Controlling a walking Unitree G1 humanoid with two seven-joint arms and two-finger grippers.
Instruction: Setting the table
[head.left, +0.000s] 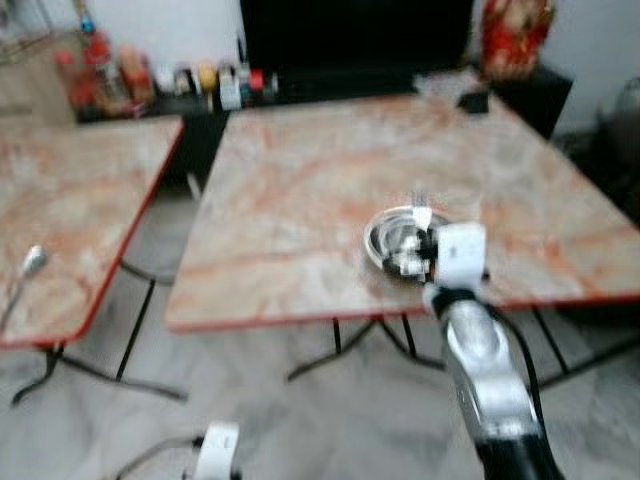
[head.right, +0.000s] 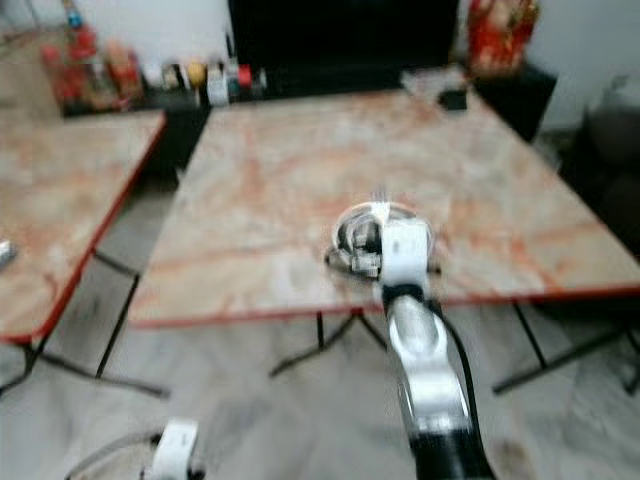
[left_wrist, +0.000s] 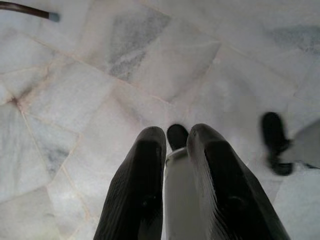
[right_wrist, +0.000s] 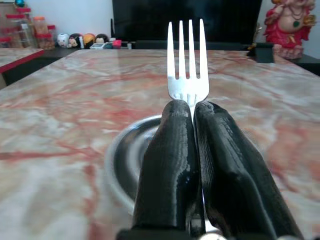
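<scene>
Both eye views are blurred; the fork's (right_wrist: 188, 60) handle is hidden between the right gripper's (right_wrist: 194, 112) black fingers.

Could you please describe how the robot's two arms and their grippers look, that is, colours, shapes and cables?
The right arm is a rounded silver tube with a black cable alongside, a black lower section and a white boxy wrist block. Its right gripper has two long, glossy black fingers, tapering to rounded tips. The left gripper has matching, duller black fingers around a white part.

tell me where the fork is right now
The fork is pinched between the right gripper fingers, tines pointing up and forward, held just above the metal bowl near the front edge of the marble table.
</scene>
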